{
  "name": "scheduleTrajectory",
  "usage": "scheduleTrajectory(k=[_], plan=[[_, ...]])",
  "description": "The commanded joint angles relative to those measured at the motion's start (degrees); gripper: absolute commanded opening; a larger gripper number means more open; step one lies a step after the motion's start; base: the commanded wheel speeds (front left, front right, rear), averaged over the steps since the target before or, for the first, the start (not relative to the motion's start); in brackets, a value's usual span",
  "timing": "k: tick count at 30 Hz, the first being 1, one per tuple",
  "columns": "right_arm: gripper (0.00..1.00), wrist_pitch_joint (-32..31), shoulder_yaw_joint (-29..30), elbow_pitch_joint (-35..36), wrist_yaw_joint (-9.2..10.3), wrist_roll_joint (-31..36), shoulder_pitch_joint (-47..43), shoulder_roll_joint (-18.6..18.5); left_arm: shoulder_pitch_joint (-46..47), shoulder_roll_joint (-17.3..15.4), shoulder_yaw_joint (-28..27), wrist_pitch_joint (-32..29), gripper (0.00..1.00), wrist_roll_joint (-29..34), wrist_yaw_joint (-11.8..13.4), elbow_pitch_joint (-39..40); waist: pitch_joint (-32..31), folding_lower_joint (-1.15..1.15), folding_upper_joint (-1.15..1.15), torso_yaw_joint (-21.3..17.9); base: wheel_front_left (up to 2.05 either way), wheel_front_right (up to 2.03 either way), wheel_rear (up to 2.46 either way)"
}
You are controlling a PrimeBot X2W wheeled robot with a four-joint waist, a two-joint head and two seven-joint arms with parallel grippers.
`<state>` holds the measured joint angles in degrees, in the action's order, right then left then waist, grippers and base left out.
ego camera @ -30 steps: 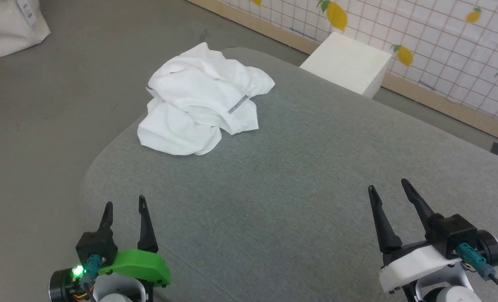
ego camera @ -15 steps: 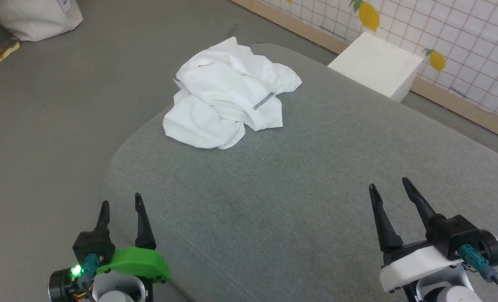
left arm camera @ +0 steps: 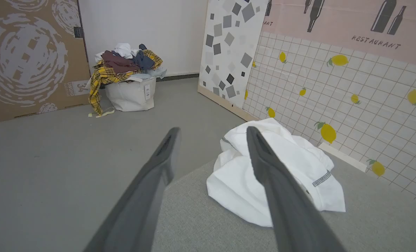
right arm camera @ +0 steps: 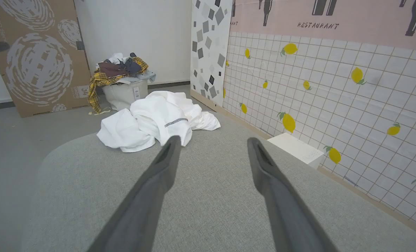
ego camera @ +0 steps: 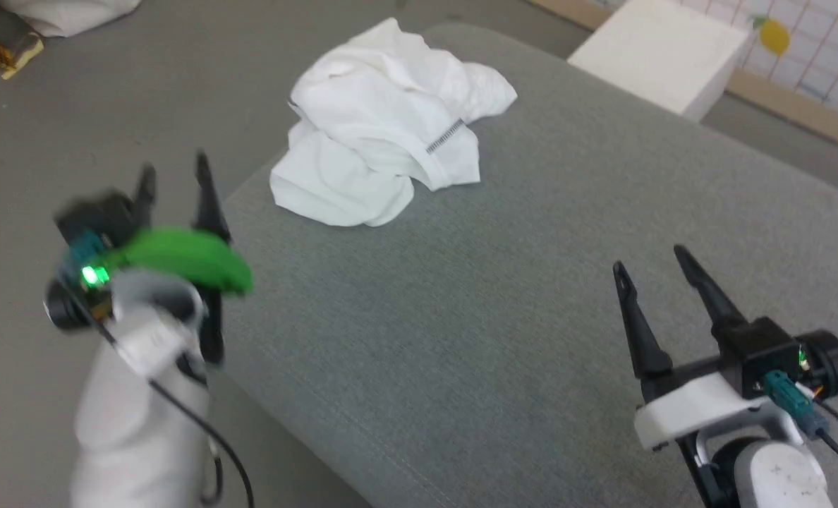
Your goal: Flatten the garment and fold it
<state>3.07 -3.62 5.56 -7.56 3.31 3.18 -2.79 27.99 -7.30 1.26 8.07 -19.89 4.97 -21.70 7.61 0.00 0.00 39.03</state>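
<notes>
Head view: noting large white thin-fabric long-sleeved garment (ego camera: 384, 141), heaped at far left corner of grey fabric-covered bench (ego camera: 496, 317). Finding green-shelled left gripper (ego camera: 172, 169) blurred beside left edge, dark fingers spread wide, carrying nothing. Finding white-shelled right gripper (ego camera: 648, 259) over near right part, equally wide, equally empty, well apart from cloth. Judging reach as step in hand: aiming for outer hem or sleeve end, not heap's middle, pinching single layer, dragging toward bench centre.

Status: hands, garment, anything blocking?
Left hand open, empty, short of the garment. Right hand open, empty, over the grey surface. Garment crumpled, untouched, at its far left corner. Only bare surface between.
</notes>
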Motion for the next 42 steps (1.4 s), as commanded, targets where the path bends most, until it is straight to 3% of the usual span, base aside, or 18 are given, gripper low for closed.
scheduleTrajectory(k=[1,7,13,20,24,26,27,28,29,35,39,42], plan=[[1.00,-0.65,-0.49,1.13,0.08,0.95,1.52,-0.14,4.00,-1.03,-0.69,-1.31,1.00,-1.08,-0.64,-1.34,12.65,0.00,0.00,-9.71,0.00,0.00,0.00],[1.00,-2.13,-2.85,4.23,0.08,1.33,6.50,-2.68,16.41,-5.02,-1.82,-8.99,1.00,-3.44,-2.49,-7.71,24.42,0.00,0.00,-16.85,0.00,0.00,0.00],[1.00,-2.25,-3.54,6.34,0.08,0.46,11.08,-4.17,24.11,-7.40,-4.54,-16.98,1.00,-7.15,-1.76,-11.95,33.48,0.00,0.00,-21.93,0.00,0.00,0.00],[1.00,-0.65,-3.65,6.83,0.08,-0.45,14.02,-3.73,25.93,-8.82,-10.78,-27.37,1.00,-13.89,3.13,-15.70,38.91,0.00,0.00,-26.28,0.00,0.00,0.00],[1.00,1.15,-2.97,5.43,0.08,-1.11,14.61,-3.07,22.74,-9.70,-13.91,-34.34,1.00,-16.83,7.44,-15.83,39.61,0.00,0.00,-28.51,0.00,0.00,0.00],[1.00,1.96,-2.65,4.58,0.08,-1.33,14.63,-2.86,20.90,-9.52,-14.85,-37.03,1.00,-18.15,8.44,-15.03,38.89,0.00,0.00,-29.02,0.00,0.00,0.00],[1.00,2.84,-2.34,3.39,0.08,-1.63,14.58,-2.60,18.81,-9.76,-15.06,-39.91,0.76,-18.87,8.88,-14.05,37.28,0.00,0.00,-29.38,0.00,0.00,0.00],[1.00,3.24,-2.25,2.80,0.08,-1.76,14.52,-2.44,17.88,-10.18,-14.95,-40.74,0.43,-18.74,9.02,-13.35,36.30,0.00,0.00,-29.48,0.00,0.00,0.00],[1.00,3.74,-2.18,2.15,0.08,-1.94,14.41,-2.18,16.83,-11.06,-14.83,-40.81,0.00,-18.12,9.24,-12.08,35.03,0.00,0.00,-29.58,0.00,0.00,0.00],[1.00,6.31,-2.02,-2.36,0.08,-3.08,12.81,-0.96,14.02,-16.65,-14.95,-28.23,0.00,-10.99,10.07,-3.67,24.62,0.00,0.00,-29.95,0.00,0.00,0.00],[1.00,7.47,-0.88,-5.00,0.08,-3.72,10.10,-0.41,14.84,-19.74,-12.67,-18.48,0.00,-5.94,7.63,0.02,16.29,0.00,0.00,-30.23,0.00,0.00,0.00],[1.00,7.92,0.34,-6.43,0.08,-4.15,7.60,-0.19,17.49,-21.26,-9.74,-12.79,0.00,-3.25,4.39,1.00,10.35,0.00,0.00,-30.71,0.00,0.00,0.00]])
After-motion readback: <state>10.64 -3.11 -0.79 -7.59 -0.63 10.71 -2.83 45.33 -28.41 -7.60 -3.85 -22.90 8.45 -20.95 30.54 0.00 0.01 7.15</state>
